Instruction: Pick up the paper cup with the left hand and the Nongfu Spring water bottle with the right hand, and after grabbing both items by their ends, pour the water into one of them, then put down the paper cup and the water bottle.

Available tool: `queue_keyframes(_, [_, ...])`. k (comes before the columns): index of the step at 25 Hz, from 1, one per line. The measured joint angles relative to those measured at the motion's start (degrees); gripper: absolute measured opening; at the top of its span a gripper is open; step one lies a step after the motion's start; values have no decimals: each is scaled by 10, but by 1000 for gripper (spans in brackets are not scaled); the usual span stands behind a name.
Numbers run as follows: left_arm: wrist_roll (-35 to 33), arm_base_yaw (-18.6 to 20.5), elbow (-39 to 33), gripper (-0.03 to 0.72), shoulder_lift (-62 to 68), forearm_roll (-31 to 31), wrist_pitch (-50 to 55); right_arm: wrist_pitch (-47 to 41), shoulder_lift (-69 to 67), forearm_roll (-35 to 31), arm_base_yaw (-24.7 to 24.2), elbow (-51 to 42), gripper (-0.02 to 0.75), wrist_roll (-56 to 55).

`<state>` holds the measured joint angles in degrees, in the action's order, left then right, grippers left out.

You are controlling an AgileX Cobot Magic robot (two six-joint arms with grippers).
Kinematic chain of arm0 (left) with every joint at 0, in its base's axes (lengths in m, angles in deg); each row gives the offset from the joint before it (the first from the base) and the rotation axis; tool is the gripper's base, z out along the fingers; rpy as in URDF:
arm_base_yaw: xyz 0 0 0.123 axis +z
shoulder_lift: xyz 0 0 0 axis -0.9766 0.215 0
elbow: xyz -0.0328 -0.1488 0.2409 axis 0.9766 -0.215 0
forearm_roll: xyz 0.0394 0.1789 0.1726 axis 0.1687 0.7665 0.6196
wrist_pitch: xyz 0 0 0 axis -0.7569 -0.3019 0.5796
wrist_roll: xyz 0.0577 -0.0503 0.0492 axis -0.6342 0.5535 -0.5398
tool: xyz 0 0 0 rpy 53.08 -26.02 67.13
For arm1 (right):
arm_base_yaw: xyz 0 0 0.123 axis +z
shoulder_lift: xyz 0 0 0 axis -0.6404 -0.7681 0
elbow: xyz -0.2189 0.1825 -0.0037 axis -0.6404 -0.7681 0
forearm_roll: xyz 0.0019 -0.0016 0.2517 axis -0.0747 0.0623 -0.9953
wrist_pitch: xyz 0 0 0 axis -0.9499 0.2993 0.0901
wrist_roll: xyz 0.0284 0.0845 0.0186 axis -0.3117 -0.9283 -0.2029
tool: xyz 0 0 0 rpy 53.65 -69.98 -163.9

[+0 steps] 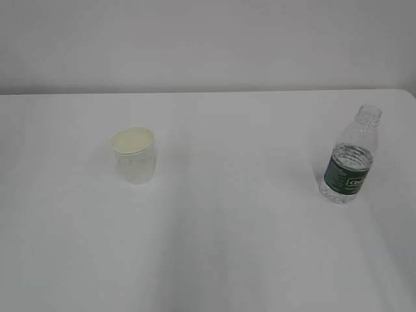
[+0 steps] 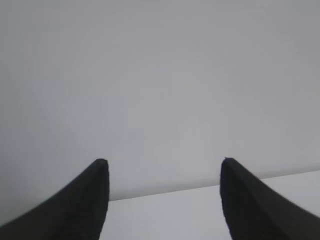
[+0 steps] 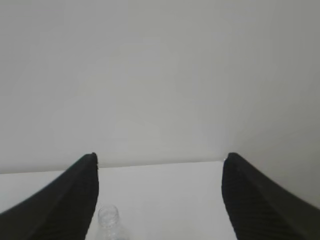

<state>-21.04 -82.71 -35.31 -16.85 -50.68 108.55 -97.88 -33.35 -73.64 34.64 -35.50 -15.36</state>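
Note:
The white paper cup (image 1: 134,155) stands upright on the table's left half, its cream inside showing. The Nongfu Spring water bottle (image 1: 350,158) stands upright at the right, capless, with a dark green label; I cannot make out the water level. Neither arm shows in the exterior view. My left gripper (image 2: 164,161) is open with nothing between its black fingers, and it faces the wall over the table's far edge; the cup is out of that view. My right gripper (image 3: 160,156) is open too. The bottle's neck (image 3: 109,223) shows low between the fingers, close to the left one.
A white table (image 1: 234,247) fills the exterior view, with its back edge against a plain grey wall (image 1: 208,39). The table's right rear corner (image 1: 409,94) lies close behind the bottle.

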Motion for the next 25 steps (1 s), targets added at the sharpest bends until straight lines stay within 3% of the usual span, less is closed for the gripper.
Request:
queue_keyframes(11, [0,0,-8,494,56,-72,-52,51,-4,-1,0,0,586,0])
queue_keyframes(25, [0,-1,-255,476,65,-90,-313,189,-75,-54,3,-99,585,-8])
